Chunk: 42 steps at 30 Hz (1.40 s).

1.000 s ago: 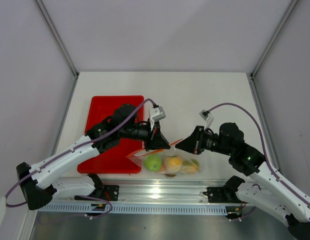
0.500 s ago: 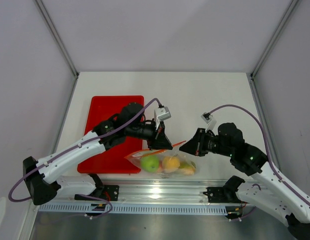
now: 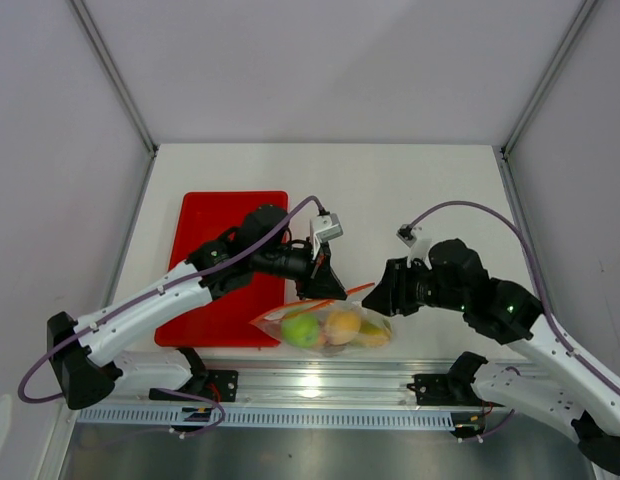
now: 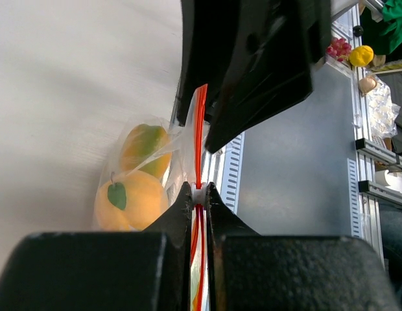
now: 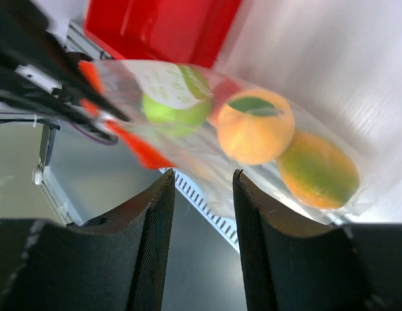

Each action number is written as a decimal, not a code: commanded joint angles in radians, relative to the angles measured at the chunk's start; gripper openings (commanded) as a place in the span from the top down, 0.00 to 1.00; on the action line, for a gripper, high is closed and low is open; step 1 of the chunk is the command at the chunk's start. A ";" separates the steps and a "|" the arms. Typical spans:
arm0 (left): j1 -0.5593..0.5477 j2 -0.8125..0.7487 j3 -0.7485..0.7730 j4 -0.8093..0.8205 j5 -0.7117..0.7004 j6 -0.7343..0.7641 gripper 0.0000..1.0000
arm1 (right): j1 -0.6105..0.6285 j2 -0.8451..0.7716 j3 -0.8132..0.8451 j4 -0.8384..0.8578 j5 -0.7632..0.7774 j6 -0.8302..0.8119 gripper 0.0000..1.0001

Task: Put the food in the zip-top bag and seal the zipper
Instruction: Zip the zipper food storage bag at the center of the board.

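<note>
The clear zip-top bag [image 3: 330, 327] hangs by the table's front edge, with food inside: a green apple [image 3: 302, 330], an orange ball [image 3: 342, 325] and a peach-and-green fruit [image 3: 376, 336]. My left gripper [image 3: 333, 291] is shut on the orange-red zipper [image 4: 200, 126], which runs straight out from its pinched jaws [image 4: 199, 192]. My right gripper [image 3: 378, 296] is open just to the right of the zipper's end, holding nothing. In the right wrist view the bag [image 5: 207, 139] with the apple [image 5: 175, 107] and orange ball [image 5: 256, 126] lies beyond the open gripper [image 5: 202, 178].
The red tray [image 3: 215, 260] lies at the left, under the left arm. The metal rail [image 3: 320, 385] runs along the table's front edge below the bag. The white tabletop [image 3: 390, 200] stretches behind both arms.
My right gripper was shut on the zipper's right end; it has opened, let go and backed off slightly. The bag has sagged a little lower. The left grip is unchanged.
</note>
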 commanded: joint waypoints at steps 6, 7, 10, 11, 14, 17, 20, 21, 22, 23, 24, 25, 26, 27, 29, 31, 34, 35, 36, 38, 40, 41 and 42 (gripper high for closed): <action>0.003 -0.025 -0.004 0.053 0.060 0.002 0.99 | 0.016 0.061 0.194 -0.058 0.027 -0.227 0.48; 0.003 -0.025 -0.007 0.053 0.064 0.002 1.00 | 0.016 0.066 0.201 -0.055 0.019 -0.243 0.47; 0.003 -0.027 -0.012 0.055 0.078 0.007 0.99 | 0.017 0.082 0.210 -0.029 -0.024 -0.302 0.44; 0.003 -0.028 -0.015 0.058 0.080 0.009 0.99 | 0.017 0.087 0.208 -0.023 -0.038 -0.315 0.44; 0.003 -0.036 -0.022 0.058 0.083 0.013 0.99 | 0.017 0.104 0.201 -0.003 -0.096 -0.353 0.45; 0.003 -0.044 -0.032 0.059 0.093 0.021 0.99 | 0.019 0.099 0.181 0.051 -0.128 -0.361 0.49; 0.003 -0.047 -0.039 0.063 0.098 0.022 0.99 | 0.017 0.090 0.161 0.109 -0.167 -0.365 0.54; 0.003 -0.050 -0.042 0.061 0.098 0.022 0.99 | 0.017 0.090 0.158 0.114 -0.173 -0.365 0.56; 0.003 -0.050 -0.042 0.061 0.098 0.022 0.99 | 0.017 0.093 0.155 0.115 -0.182 -0.365 0.58; 0.003 -0.051 -0.042 0.061 0.100 0.025 1.00 | 0.017 0.098 0.150 0.118 -0.193 -0.365 0.60; 0.003 -0.051 -0.047 0.061 0.100 0.025 0.99 | 0.017 0.098 0.145 0.118 -0.199 -0.367 0.60; 0.003 -0.053 -0.047 0.061 0.101 0.027 0.99 | 0.017 0.101 0.142 0.121 -0.216 -0.365 0.61; 0.003 -0.053 -0.047 0.061 0.103 0.027 1.00 | 0.017 0.101 0.133 0.130 -0.228 -0.365 0.65; 0.003 -0.051 -0.044 0.061 0.103 0.027 0.99 | 0.017 0.101 0.130 0.132 -0.240 -0.367 0.65; 0.003 -0.053 -0.047 0.063 0.104 0.027 0.99 | 0.017 0.095 0.121 0.141 -0.254 -0.367 0.66; 0.003 -0.053 -0.048 0.066 0.104 0.027 0.99 | 0.019 0.092 0.109 0.144 -0.259 -0.370 0.67; 0.003 -0.051 -0.045 0.061 0.106 0.028 0.99 | 0.017 0.090 0.095 0.150 -0.266 -0.376 0.67; 0.003 -0.051 -0.044 0.061 0.107 0.030 0.99 | 0.017 0.090 0.090 0.152 -0.266 -0.378 0.67; 0.003 -0.051 -0.045 0.059 0.107 0.030 0.99 | 0.017 0.092 0.084 0.157 -0.265 -0.378 0.66; 0.003 -0.051 -0.044 0.058 0.109 0.032 0.99 | 0.019 0.090 0.078 0.164 -0.263 -0.379 0.66; 0.003 -0.055 -0.044 0.059 0.113 0.032 0.99 | 0.016 0.093 0.070 0.170 -0.263 -0.381 0.66; 0.003 -0.053 -0.045 0.058 0.113 0.032 0.99 | 0.016 0.093 0.067 0.175 -0.263 -0.382 0.67; 0.003 -0.054 -0.045 0.058 0.113 0.032 0.99 | 0.016 0.099 0.066 0.180 -0.260 -0.382 0.68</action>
